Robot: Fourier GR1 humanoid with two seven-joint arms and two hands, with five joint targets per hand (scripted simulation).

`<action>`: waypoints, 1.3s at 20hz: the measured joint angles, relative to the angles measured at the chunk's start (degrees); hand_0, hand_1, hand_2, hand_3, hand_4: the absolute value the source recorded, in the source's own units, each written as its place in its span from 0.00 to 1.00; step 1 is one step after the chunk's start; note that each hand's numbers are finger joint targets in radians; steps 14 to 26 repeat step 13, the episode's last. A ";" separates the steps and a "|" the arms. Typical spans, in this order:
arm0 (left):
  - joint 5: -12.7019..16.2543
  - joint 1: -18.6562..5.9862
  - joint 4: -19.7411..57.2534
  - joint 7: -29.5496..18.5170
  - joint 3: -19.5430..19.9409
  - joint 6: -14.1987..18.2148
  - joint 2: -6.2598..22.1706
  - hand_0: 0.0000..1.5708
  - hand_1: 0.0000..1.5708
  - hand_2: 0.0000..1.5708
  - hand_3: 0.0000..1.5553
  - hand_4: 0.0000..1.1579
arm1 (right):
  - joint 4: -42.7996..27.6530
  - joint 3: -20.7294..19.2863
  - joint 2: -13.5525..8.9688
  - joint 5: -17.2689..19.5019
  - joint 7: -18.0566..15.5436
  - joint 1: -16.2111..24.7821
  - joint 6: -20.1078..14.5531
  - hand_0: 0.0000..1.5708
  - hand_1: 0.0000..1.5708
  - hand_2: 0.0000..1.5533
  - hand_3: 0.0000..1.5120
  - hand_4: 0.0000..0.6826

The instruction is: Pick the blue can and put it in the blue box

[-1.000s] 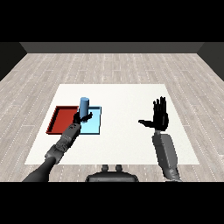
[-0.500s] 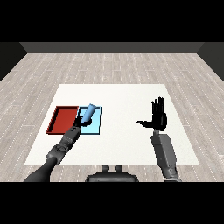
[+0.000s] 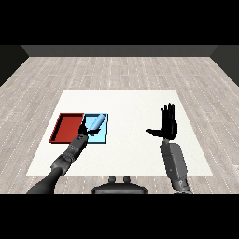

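Observation:
The blue can (image 3: 97,122) lies tilted over in the light blue tray (image 3: 103,137), its top end pointing to the far right. My left hand (image 3: 82,131) is at the tray's left edge, right against the can's lower end; whether it still holds the can is hidden. My right hand (image 3: 168,126) is raised over the table at the right, open with its fingers straight up and the thumb out to the left, holding nothing.
The red tray (image 3: 67,128) lies directly left of the blue tray, under my left wrist. Both trays sit on the left half of the white table (image 3: 130,107). The grey plank floor surrounds the table.
The can has tipped from upright to lying nearly flat in the blue tray. My left hand has lowered a little. The right hand has moved slightly to the left.

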 measured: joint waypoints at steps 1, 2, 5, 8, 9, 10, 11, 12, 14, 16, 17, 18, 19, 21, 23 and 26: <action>0.52 -0.08 -0.56 -1.09 0.69 0.68 0.16 0.00 0.00 0.00 0.00 0.00 | -0.37 0.32 0.37 0.03 -0.27 0.28 0.17 0.00 0.00 0.00 0.00 0.00; 1.02 0.37 -1.40 -2.98 1.39 1.25 0.24 0.00 0.00 0.00 0.00 0.00 | -0.20 0.40 0.41 0.19 -0.22 0.11 0.11 0.00 0.00 0.00 0.00 0.00; 2.62 0.76 -5.30 -9.42 3.60 3.41 0.17 0.00 0.00 0.00 0.00 0.00 | -0.63 0.00 0.32 -0.24 0.24 -0.35 0.13 0.00 0.00 0.00 0.00 0.00; 4.46 0.63 -10.96 -15.91 5.66 0.05 0.01 0.00 0.00 0.00 0.00 0.00 | -1.23 0.50 0.39 -0.10 0.31 0.13 0.52 0.00 0.00 0.00 0.00 0.00; 5.02 1.31 -13.08 -18.47 6.13 -1.88 -0.15 0.00 0.00 0.00 0.00 0.00 | -1.33 0.89 0.68 0.16 0.36 -0.23 0.31 0.00 0.00 0.00 0.00 0.00; 5.46 1.79 -15.25 -20.93 6.44 -3.91 -0.28 0.00 0.00 0.00 0.00 0.00 | -1.26 0.85 0.31 0.24 0.21 0.28 0.78 0.00 0.00 0.00 0.00 0.00; 5.86 2.50 -17.29 -23.17 6.60 -6.09 -0.55 0.00 0.00 0.00 0.00 0.00 | -1.44 0.91 0.09 0.30 0.24 0.85 1.06 0.00 0.00 0.00 0.00 0.00; 6.40 3.02 -19.56 -25.05 6.81 -8.39 -0.77 0.00 0.00 0.00 0.00 0.00 | -1.34 0.97 -0.21 0.45 0.32 1.07 1.29 0.00 0.00 0.00 0.00 0.00; 6.80 4.17 -21.79 -27.05 6.83 -10.51 -1.00 0.00 0.00 0.00 0.00 0.00 | -1.42 1.17 -0.32 0.68 0.43 1.40 1.37 0.00 0.00 0.00 0.00 0.00; 6.80 4.17 -21.79 -27.05 6.83 -10.51 -1.00 0.00 0.00 0.00 0.00 0.00 | -1.42 1.17 -0.32 0.68 0.43 1.40 1.37 0.00 0.00 0.00 0.00 0.00; 6.80 4.17 -21.79 -27.05 6.83 -10.51 -1.00 0.00 0.00 0.00 0.00 0.00 | -1.42 1.17 -0.32 0.68 0.43 1.40 1.37 0.00 0.00 0.00 0.00 0.00; 6.80 4.17 -21.79 -27.05 6.83 -10.51 -1.00 0.00 0.00 0.00 0.00 0.00 | -1.42 1.17 -0.32 0.68 0.43 1.40 1.37 0.00 0.00 0.00 0.00 0.00; 6.80 4.17 -21.79 -27.05 6.83 -10.51 -1.00 0.00 0.00 0.00 0.00 0.00 | -1.42 1.17 -0.32 0.68 0.43 1.40 1.37 0.00 0.00 0.00 0.00 0.00; 6.80 4.17 -21.79 -27.05 6.83 -10.51 -1.00 0.00 0.00 0.00 0.00 0.00 | -1.42 1.17 -0.32 0.68 0.43 1.40 1.37 0.00 0.00 0.00 0.00 0.00; 6.80 4.17 -21.79 -27.05 6.83 -10.51 -1.00 0.00 0.00 0.00 0.00 0.00 | -1.42 1.17 -0.32 0.68 0.43 1.40 1.37 0.00 0.00 0.00 0.00 0.00; 6.80 4.17 -21.79 -27.05 6.83 -10.51 -1.00 0.00 0.00 0.00 0.00 0.00 | -1.42 1.17 -0.32 0.68 0.43 1.40 1.37 0.00 0.00 0.00 0.00 0.00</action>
